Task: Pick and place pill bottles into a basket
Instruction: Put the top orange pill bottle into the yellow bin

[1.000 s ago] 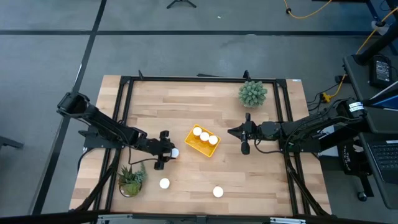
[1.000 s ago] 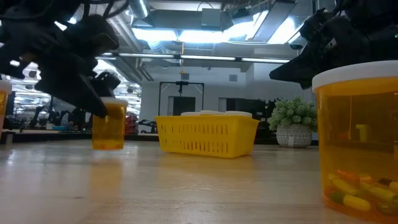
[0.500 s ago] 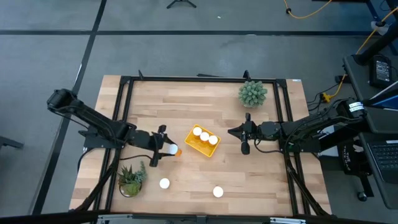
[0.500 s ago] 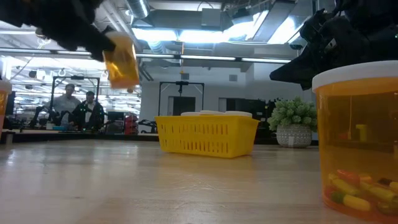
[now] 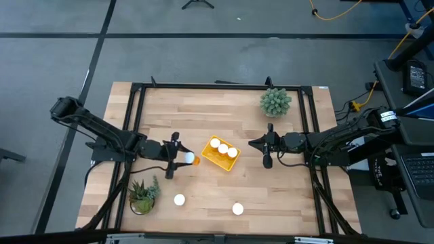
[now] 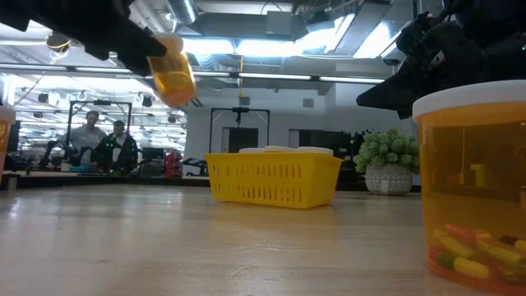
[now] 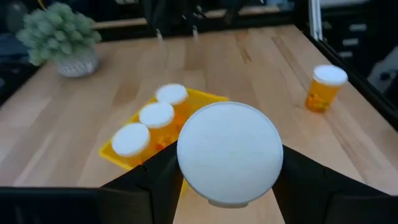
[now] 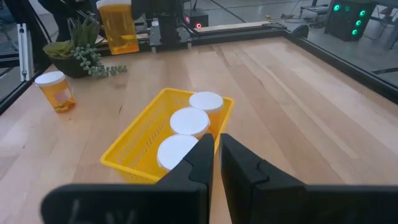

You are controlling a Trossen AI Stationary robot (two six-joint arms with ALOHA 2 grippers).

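My left gripper (image 5: 182,158) is shut on an orange pill bottle with a white cap (image 5: 189,159), held in the air just left of the yellow basket (image 5: 207,157). The bottle also shows in the low view (image 6: 173,72) and the left wrist view (image 7: 229,152). Three bottles (image 5: 223,148) stand in the basket. Two bottles stand on the table near the front edge, one on the left (image 5: 179,200) and one on the right (image 5: 237,209). My right gripper (image 5: 252,143) is shut and empty, in the air right of the basket. My left gripper pinches the bottle between its two fingers (image 7: 155,180), one on each side. In the wrist view the cap (image 7: 229,152) hides the place of contact. The fingers come slanting from the table's left. The bottle is lifted clear and tilted, its orange bottom (image 6: 182,94) toward the basket.
A green potted plant (image 5: 275,102) stands at the far right, and another (image 5: 143,195) at the near left beside the front bottle. A black frame (image 5: 135,108) runs round the table. People show in the room beyond (image 6: 103,136).
My left gripper has lifted the pill bottle off the table and carried it up and a little toward the basket. The bottle stood upright on the table a second ago. Now it hangs tilted, clear of the table.
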